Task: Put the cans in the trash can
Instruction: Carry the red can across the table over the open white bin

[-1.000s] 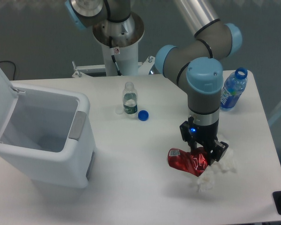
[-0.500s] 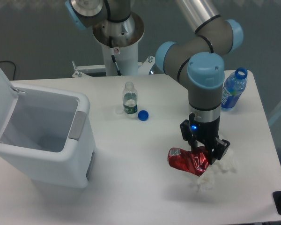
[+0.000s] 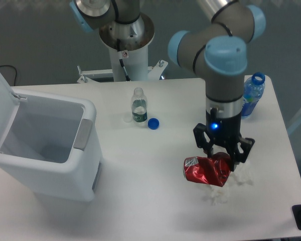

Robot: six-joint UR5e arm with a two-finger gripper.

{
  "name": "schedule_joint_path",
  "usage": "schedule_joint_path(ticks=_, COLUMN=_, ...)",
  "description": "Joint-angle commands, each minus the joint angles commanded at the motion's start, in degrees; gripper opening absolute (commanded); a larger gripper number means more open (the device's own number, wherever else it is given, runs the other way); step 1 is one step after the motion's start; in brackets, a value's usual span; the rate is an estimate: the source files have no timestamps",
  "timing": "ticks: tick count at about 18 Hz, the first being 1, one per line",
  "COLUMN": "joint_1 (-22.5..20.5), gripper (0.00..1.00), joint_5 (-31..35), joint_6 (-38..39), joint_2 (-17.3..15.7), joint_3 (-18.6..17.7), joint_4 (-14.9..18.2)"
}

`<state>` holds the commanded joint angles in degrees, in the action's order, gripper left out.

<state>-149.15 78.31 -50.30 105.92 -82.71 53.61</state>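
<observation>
A crushed red can [image 3: 205, 170] with white markings hangs well above the table's right half, held at its right end by my gripper [image 3: 223, 160], which is shut on it. The arm reaches down from above. The trash can [image 3: 88, 155], a big white bin with a grey side panel, stands at the left with its lid [image 3: 0, 95] swung open and its inside bare as far as I see.
Crumpled white tissue [image 3: 221, 193] lies under and beside the can. A small clear bottle [image 3: 138, 105] and a blue cap [image 3: 153, 123] sit mid-table. A blue-tinted bottle [image 3: 252, 95] stands at the far right, behind the arm.
The gripper has risen slightly with the can and shifted a little right; the can now hangs clear of the tissue.
</observation>
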Motion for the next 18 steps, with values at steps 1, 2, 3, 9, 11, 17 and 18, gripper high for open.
schedule_joint_path(ticks=1, joint_1=0.4, gripper=0.55, joint_5=-0.3, joint_6=2.6, joint_2=-0.1, joint_3=-0.3, joint_4=0.0)
schedule_joint_path(ticks=2, joint_1=1.1, gripper=0.55, joint_5=-1.2, joint_6=6.0, joint_2=-0.4, joint_3=-0.4, joint_4=-0.1)
schedule_joint_path(ticks=3, joint_1=1.9, gripper=0.55, joint_5=-2.3, joint_6=9.3, joint_2=-1.4, joint_3=-0.4, joint_4=-0.3)
schedule_joint_path(ticks=9, joint_1=6.8, gripper=0.55, joint_5=-3.0, joint_6=16.3, joint_2=-5.4, joint_3=-0.5, joint_4=-0.1)
schedule_joint_path(ticks=11, joint_1=7.8, gripper=0.55, joint_5=-3.9, joint_6=19.9, joint_2=-6.3, joint_3=0.2, joint_4=-0.3)
schedule_joint_path(ticks=17, joint_1=14.6, gripper=0.56, joint_5=-4.7, joint_6=20.3, joint_2=-9.1, joint_3=-0.4, joint_4=-0.2)
schedule_joint_path(ticks=18, joint_1=16.0, gripper=0.56, joint_5=-4.7, joint_6=20.4, joint_2=-9.3, joint_3=-0.6, joint_4=-0.2)
